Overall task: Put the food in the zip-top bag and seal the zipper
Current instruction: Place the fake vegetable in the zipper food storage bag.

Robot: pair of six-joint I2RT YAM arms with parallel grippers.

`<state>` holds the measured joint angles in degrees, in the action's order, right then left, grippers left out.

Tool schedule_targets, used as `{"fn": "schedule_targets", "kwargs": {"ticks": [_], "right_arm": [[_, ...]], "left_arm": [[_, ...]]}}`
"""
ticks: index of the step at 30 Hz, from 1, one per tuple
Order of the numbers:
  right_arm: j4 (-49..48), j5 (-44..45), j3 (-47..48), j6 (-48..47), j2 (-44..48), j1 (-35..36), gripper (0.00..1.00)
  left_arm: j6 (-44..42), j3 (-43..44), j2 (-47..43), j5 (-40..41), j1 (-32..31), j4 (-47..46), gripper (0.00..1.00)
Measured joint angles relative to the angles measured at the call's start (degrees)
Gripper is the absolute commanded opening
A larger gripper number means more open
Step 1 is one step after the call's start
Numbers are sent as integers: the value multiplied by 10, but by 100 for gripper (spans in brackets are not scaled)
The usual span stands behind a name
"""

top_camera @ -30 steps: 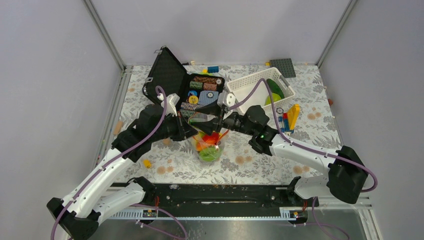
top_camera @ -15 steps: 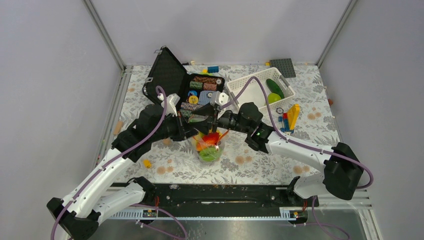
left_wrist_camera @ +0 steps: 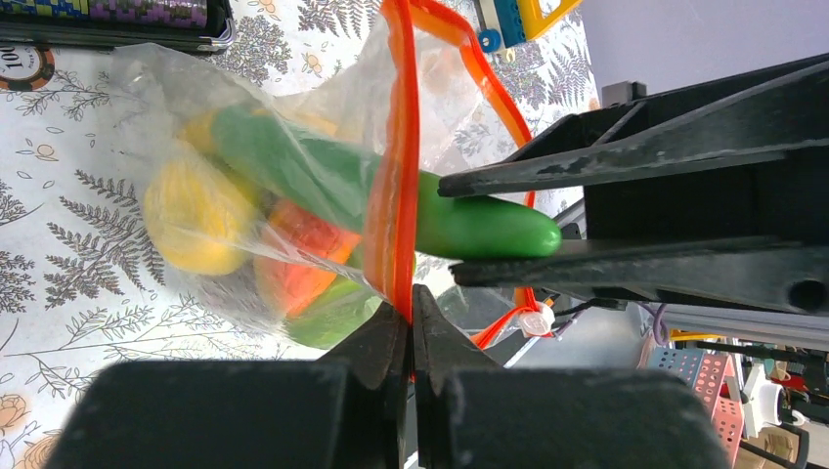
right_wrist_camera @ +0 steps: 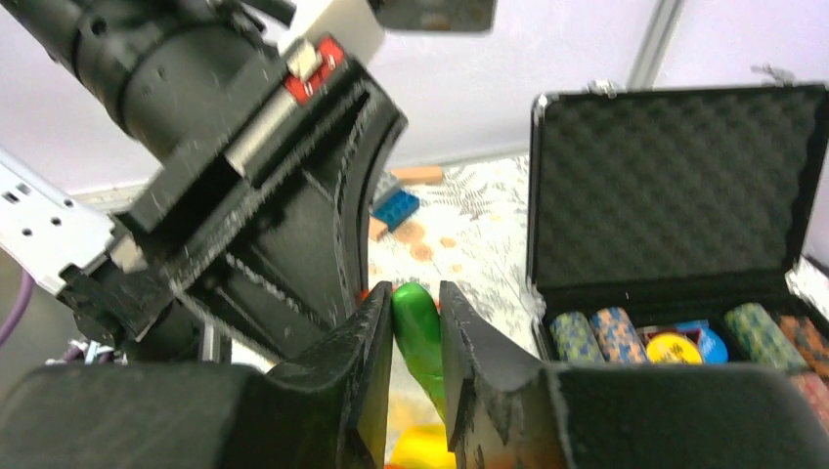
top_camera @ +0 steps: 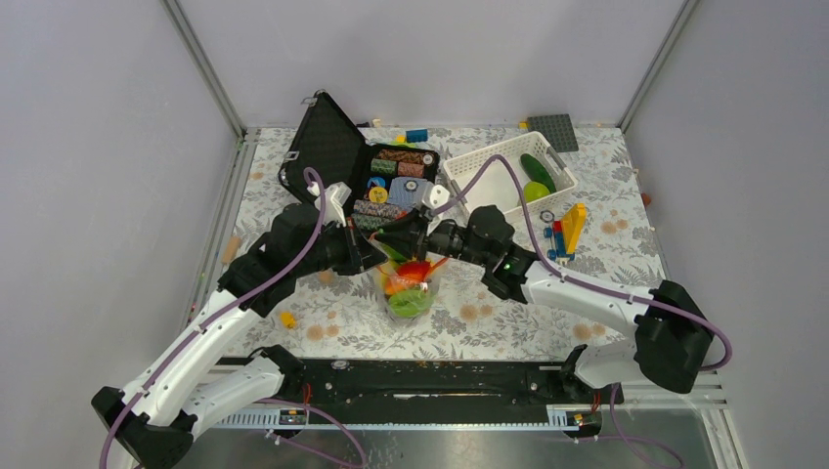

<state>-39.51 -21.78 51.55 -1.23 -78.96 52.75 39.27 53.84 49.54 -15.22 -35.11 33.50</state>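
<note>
The zip-top bag [top_camera: 411, 293] is seen at the middle of the counter [top_camera: 606, 181], with the black case [top_camera: 332, 147] at eleven o'clock from it and the white basket [top_camera: 489, 154] at two o'clock. Its mouth is held up by the left fingers [left_wrist_camera: 391, 337], which are pressed together on the red-orange zipper [left_wrist_camera: 396, 195] from the nine o'clock side. The right fingers [right_wrist_camera: 376, 327], reached in from three o'clock, are clamped on the end of the green cucumber [left_wrist_camera: 479, 227], which is lodged halfway through the mouth above yellow, orange and green pieces already inside. The film is judged thin, limp and crinkly, so it is best taken by the stiffer zipper strip. The cucumber is judged light, hard and smooth, liable to slip if pinched at its rounded tip
</note>
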Motion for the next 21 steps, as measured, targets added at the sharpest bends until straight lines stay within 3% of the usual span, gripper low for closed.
{"fn": "schedule_targets", "kwargs": {"ticks": [11,21], "right_arm": [[33,51,-85,33,70,1,11],[172,104,-87,88,106,1,14]], "left_arm": [[0,0,-3,0,0,2,0],[-2,0,-12,0,0,7,0]]}}
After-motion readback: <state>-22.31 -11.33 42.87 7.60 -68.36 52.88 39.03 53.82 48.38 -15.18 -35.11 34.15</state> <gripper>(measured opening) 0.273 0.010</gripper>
